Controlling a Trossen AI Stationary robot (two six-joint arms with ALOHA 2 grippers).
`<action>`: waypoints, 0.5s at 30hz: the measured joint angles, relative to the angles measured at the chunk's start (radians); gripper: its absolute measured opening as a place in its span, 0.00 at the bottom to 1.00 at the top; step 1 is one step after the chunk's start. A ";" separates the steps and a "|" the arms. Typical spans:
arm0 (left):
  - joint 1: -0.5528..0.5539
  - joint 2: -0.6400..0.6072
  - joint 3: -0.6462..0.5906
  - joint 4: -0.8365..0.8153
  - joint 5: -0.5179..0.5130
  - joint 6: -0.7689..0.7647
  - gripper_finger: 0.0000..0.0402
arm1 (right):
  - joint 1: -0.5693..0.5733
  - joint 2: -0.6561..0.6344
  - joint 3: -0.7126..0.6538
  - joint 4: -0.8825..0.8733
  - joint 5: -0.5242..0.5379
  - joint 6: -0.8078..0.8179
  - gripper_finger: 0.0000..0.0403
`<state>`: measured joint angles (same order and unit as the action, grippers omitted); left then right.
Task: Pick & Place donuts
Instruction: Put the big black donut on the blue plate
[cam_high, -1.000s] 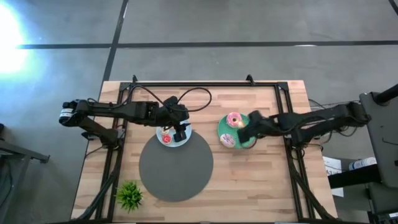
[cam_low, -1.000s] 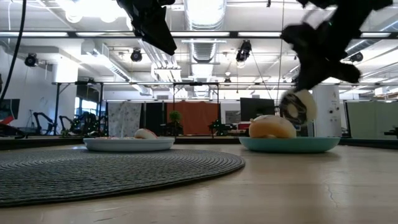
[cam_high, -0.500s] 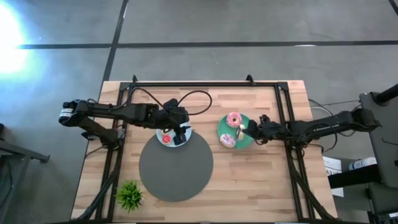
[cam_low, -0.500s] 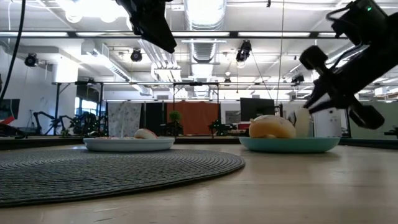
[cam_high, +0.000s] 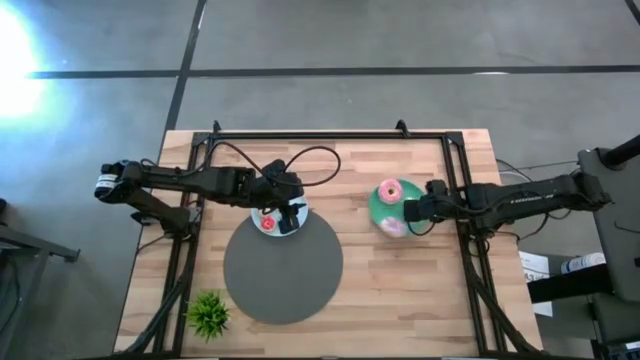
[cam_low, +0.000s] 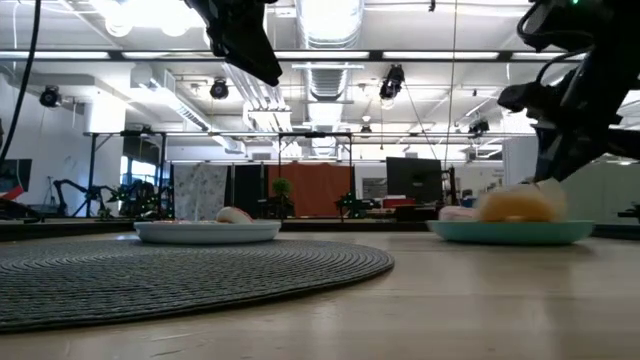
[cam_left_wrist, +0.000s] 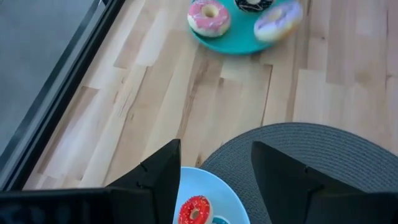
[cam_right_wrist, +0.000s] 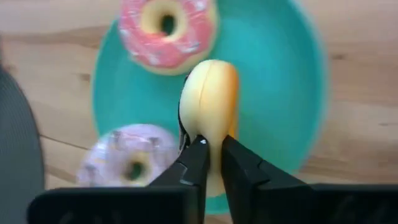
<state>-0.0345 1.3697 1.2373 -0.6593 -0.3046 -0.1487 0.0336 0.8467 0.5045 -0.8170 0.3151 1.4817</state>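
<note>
Teal plate (cam_right_wrist: 292, 93) bears pink donut (cam_right_wrist: 166, 31), tan one (cam_right_wrist: 210, 93) on edge

The left arm reaches in from the left, its gripper (cam_high: 286, 212) hanging with fingers spread, while the right arm stretches in low from the right, its gripper (cam_right_wrist: 211, 163) pinched nearly closed.

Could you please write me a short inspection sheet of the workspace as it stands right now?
Surface: wooden table with a round grey mat.
Job's things: pink donut and pale donut on the green plate; red donut on the blue plate.
Clutter: small plant at a table corner.
Grippers: right pincer shut on an orange-tan donut standing on edge on the green plate; left pincer open above the blue plate.
Cables: black cable looping over the left arm.
Surroundings: open lab hall behind; nobody seen.
</note>
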 joint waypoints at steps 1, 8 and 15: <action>0.000 0.000 0.000 0.005 0.000 0.004 0.43 | -0.001 0.000 0.010 -0.013 0.000 -0.014 0.11; 0.000 0.000 0.000 0.012 0.000 0.012 0.43 | -0.006 0.000 -0.046 -0.011 -0.027 0.064 0.29; -0.004 0.000 0.000 -0.007 0.000 -0.011 0.43 | -0.006 -0.009 -0.062 0.026 0.036 0.089 0.12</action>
<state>-0.0387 1.3697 1.2373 -0.6661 -0.3046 -0.1596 0.0280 0.8379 0.4422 -0.7905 0.3513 1.5711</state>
